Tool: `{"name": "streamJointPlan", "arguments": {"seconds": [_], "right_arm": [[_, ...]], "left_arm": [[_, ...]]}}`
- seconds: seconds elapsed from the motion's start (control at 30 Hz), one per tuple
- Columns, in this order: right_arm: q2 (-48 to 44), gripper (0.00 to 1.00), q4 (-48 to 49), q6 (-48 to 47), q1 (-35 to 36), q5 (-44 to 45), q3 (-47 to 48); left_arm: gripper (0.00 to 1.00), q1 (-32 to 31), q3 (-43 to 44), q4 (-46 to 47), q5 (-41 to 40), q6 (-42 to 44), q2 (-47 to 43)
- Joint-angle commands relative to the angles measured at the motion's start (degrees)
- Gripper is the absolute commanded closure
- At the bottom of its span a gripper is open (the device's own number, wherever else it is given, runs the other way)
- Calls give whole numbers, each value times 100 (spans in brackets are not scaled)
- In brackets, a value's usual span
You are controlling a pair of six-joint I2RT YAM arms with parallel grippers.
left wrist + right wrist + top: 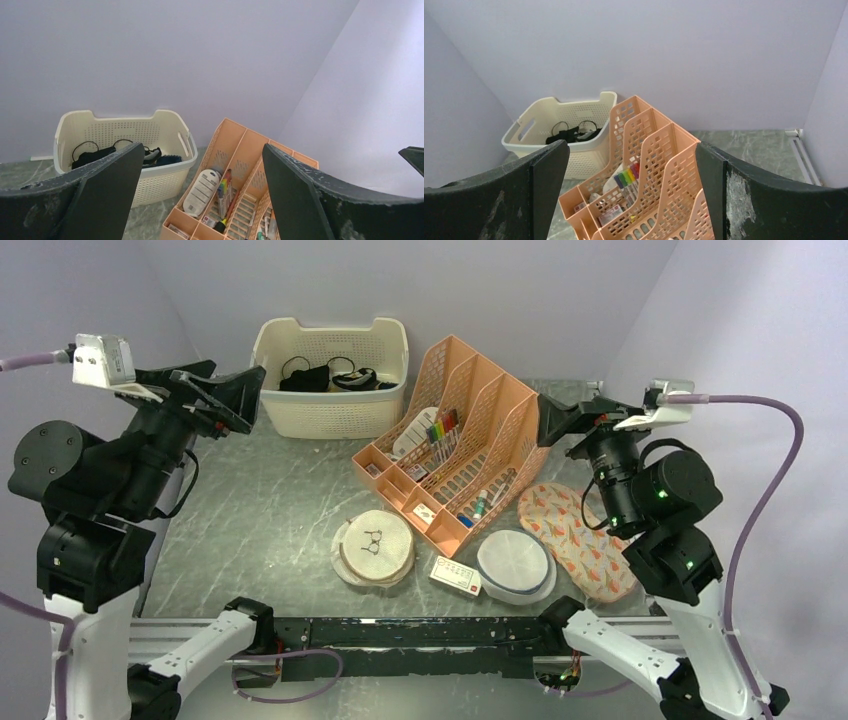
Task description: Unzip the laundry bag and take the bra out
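The laundry bag [375, 548], a round white-mesh disc with beige-tan trim, lies flat on the table at front centre. A small dark bra emblem shows on its top face; the bra itself is hidden. The bag is out of both wrist views. My left gripper [232, 392] is raised at the far left, open and empty, far from the bag; in the left wrist view [202, 200] its jaws stand wide apart. My right gripper [553, 420] is raised at the right, open and empty; in the right wrist view [631, 195] its jaws are also wide apart.
A cream basket [335, 405] with black cloths stands at the back. An orange desk organizer [455, 455] with pens sits in the centre. A white disc with a grey-blue rim [515, 565], a small card [455, 575] and a patterned cloth [575, 535] lie to the front right.
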Motion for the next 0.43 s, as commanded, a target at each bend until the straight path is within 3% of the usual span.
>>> {"name": "streamJointPlan", "arguments": {"seconds": [0.0,0.4], "right_arm": [[154,0,-286,74,-28,314,139],[-25,0,-248,268,-31,391,-237]], "left_arm": [[1,24,-47,-318,-42,65,28],[0,25,-136,-432,97,75,25]]}}
